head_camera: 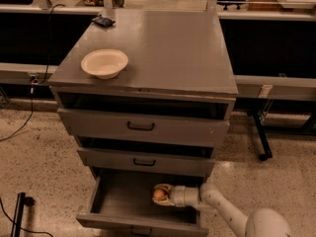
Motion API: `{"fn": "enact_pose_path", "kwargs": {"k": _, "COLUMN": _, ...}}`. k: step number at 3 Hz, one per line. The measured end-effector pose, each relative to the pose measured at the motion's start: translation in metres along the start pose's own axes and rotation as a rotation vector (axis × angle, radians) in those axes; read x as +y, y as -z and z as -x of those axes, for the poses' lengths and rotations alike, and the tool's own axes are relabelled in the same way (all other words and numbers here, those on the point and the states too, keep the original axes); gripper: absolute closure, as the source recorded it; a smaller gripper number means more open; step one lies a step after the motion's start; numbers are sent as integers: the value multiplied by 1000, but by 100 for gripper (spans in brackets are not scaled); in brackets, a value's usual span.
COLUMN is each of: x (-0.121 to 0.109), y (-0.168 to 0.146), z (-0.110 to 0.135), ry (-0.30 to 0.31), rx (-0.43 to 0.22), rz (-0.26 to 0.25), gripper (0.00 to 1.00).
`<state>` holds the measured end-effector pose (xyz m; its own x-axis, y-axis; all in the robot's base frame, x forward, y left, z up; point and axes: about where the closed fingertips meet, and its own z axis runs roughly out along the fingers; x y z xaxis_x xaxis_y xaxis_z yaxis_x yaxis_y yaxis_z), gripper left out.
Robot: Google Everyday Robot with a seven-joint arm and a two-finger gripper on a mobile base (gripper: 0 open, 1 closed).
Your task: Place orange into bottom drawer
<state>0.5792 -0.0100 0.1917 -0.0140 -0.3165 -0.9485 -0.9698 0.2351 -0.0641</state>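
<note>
The bottom drawer (118, 201) of the grey cabinet is pulled open, showing its flat grey floor. The orange (158, 194) is inside it, right of the middle, about midway between front and back. My gripper (160, 195) reaches in from the right on a white arm and is opening around the orange, with a finger on either side of it. The orange is low in the drawer; I cannot tell whether it touches the floor.
A cream bowl (104, 63) stands on the cabinet top (163, 53) at the front left. A small dark object (103, 20) lies at the back left. The two upper drawers (140, 126) stand slightly open. A black table leg (261, 137) stands to the right on the speckled floor.
</note>
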Motion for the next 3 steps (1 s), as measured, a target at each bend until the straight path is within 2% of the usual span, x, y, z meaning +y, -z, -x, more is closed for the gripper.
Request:
{"fn": "enact_pose_path", "kwargs": {"k": 1, "x": 3, "y": -6, "z": -8, "ry": -40, "rx": -4, "rz": 42, "gripper": 39}}
{"fn": "enact_pose_path", "kwargs": {"k": 2, "x": 3, "y": -7, "z": -7, "ry": -36, "rx": -6, "rz": 43, "gripper": 15}}
{"fn": "enact_pose_path", "kwargs": {"k": 3, "x": 5, "y": -9, "z": -6, "ry": -37, "rx": -8, "rz": 47, "gripper": 0}}
